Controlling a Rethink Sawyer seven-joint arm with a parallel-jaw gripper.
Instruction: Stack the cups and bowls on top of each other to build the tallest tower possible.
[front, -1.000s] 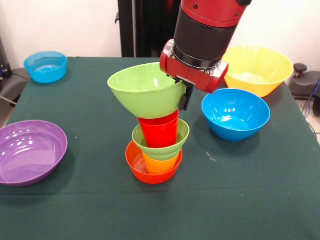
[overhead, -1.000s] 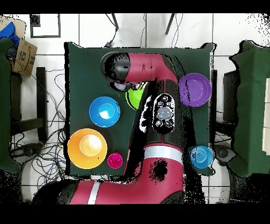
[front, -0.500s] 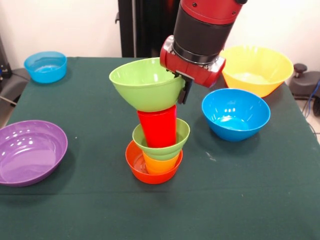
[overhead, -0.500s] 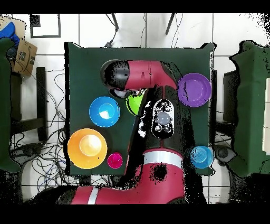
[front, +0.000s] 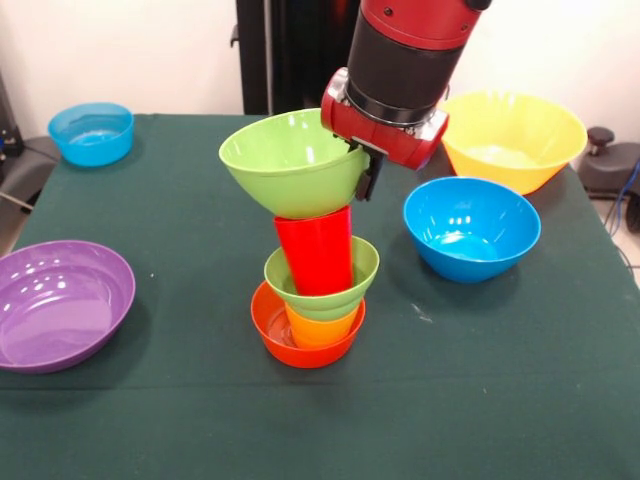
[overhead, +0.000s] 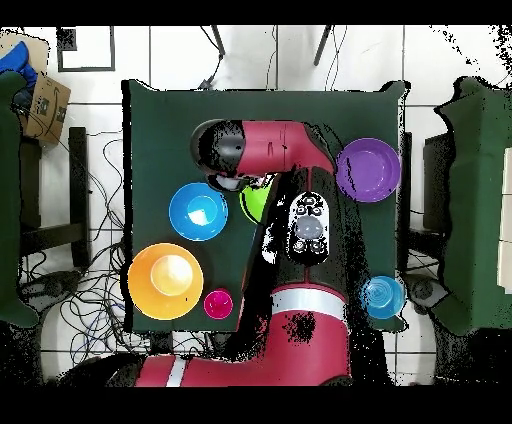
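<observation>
Dark green cloth covers the desk (front: 480, 400). Nearest the camera in the front view stands the tower (front: 312, 290): a small orange bowl (front: 275, 335) on the desk, a yellow-orange cup (front: 322, 328) in it, a small green bowl (front: 362, 268) over that, and a red cup (front: 315, 252) rising from the green bowl. At the left edge, level with the tower, sits the wide purple bowl (front: 60, 303). A larger green bowl (front: 285, 165) is held tilted at the red cup's top. The gripper (front: 366, 180) is closed on this bowl's right rim, one dark finger showing outside the wall. Just right of the tower lies a blue bowl (front: 470, 228). Farther back are the large yellow bowl (front: 515, 138) and, far left, a small blue bowl (front: 90, 132). Overhead, a pink cup (overhead: 218, 304) stands beside the yellow bowl.
</observation>
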